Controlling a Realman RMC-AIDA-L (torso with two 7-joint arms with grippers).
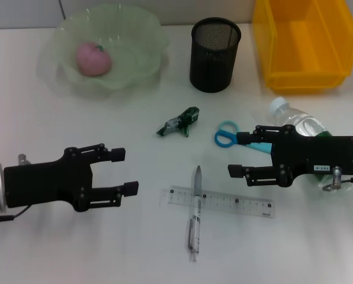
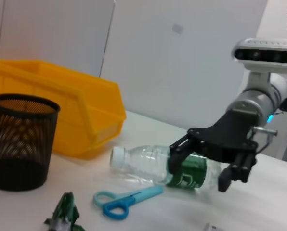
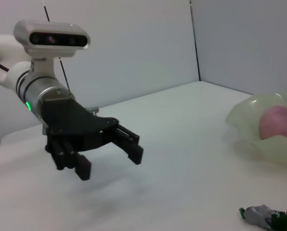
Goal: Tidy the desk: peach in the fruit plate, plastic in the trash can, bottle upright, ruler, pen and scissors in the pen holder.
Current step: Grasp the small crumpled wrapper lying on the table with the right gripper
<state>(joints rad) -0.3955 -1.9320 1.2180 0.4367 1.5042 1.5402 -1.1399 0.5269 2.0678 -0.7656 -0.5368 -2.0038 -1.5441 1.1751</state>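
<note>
The right hand (image 1: 240,155) hides much of the lying bottle (image 1: 295,123) and the scissors' (image 1: 233,136) blades.

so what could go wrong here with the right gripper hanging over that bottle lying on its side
1. The open right gripper sits over the clear plastic bottle with the green label; round and on its side, it could roll toward the yellow bin if nudged.
2. The blue-handled scissors lie right beside the bottle under the gripper, so closing might catch them.
3. The silver pen lies across the clear ruler; lifting either may drag the other.
</note>
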